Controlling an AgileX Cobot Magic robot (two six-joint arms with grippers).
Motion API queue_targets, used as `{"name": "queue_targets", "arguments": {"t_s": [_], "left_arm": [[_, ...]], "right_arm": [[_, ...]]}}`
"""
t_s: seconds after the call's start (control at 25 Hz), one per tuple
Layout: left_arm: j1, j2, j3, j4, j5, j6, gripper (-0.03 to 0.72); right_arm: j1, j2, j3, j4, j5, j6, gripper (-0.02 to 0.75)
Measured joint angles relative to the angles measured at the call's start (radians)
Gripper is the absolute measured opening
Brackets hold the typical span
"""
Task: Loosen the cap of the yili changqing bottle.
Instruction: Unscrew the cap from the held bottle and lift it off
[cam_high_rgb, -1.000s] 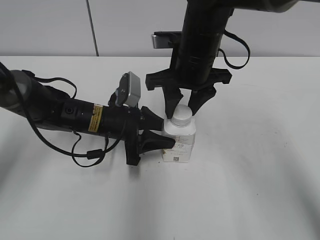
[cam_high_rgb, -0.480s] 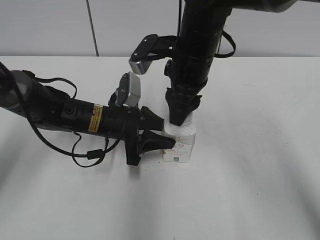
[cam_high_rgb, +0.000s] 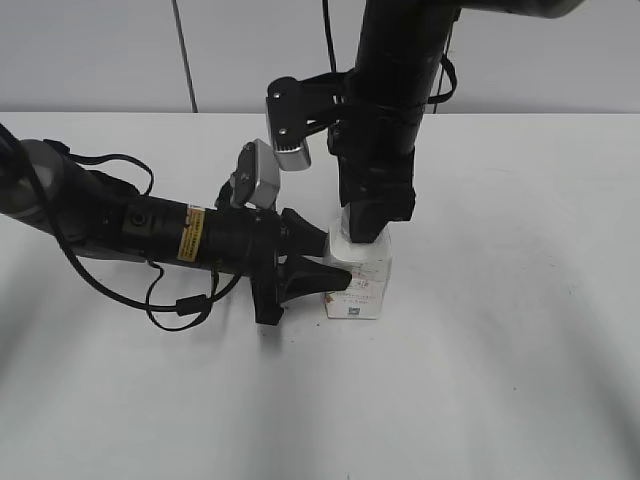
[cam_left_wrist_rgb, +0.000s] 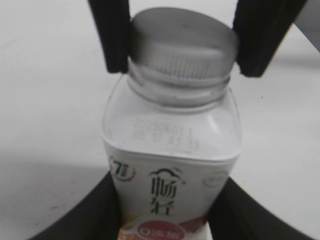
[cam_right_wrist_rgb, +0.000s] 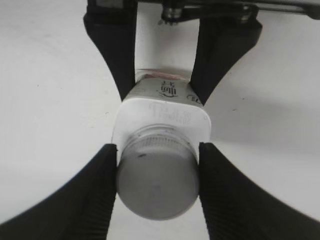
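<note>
The yili changqing bottle (cam_high_rgb: 358, 285) stands upright on the white table, white with pink and grey print and a dark square code. My left gripper (cam_high_rgb: 322, 265) reaches in from the left and is shut on the bottle's body (cam_left_wrist_rgb: 170, 185). My right gripper (cam_high_rgb: 365, 228) comes down from above and is shut on the ribbed white cap (cam_right_wrist_rgb: 157, 182), one finger on each side. The cap also shows in the left wrist view (cam_left_wrist_rgb: 182, 47) between the right gripper's black fingers. In the exterior view the cap is hidden by the right gripper.
The white table (cam_high_rgb: 500, 380) stretches around the bottle. A grey wall stands behind. The left arm's cables (cam_high_rgb: 170, 305) lie on the table at the left.
My right gripper has turned about its vertical axis and closed onto the cap; its wrist camera swung from the back to the left. The left gripper and bottle stay put.
</note>
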Motion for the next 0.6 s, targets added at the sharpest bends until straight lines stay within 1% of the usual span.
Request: {"name": "queue_targets", "arguments": {"t_s": [0.16, 0.36, 0.44, 0.6], "left_arm": [[0.002, 0.001, -0.001, 0.003, 0.005, -0.001, 0.317], [0.002, 0.001, -0.001, 0.015, -0.001, 0.000, 0.317], [0.002, 0.001, -0.001, 0.016, -0.001, 0.000, 0.317], [0.002, 0.001, -0.001, 0.017, -0.002, 0.000, 0.317]], "right_arm": [[0.000, -0.002, -0.031, -0.011, -0.006, -0.001, 0.393], [-0.004, -0.011, -0.033, -0.013, -0.007, 0.016, 0.392], [-0.004, -0.024, -0.033, -0.021, -0.007, 0.069, 0.392], [-0.004, -0.060, -0.034, -0.043, -0.007, 0.279, 0.392]]}}
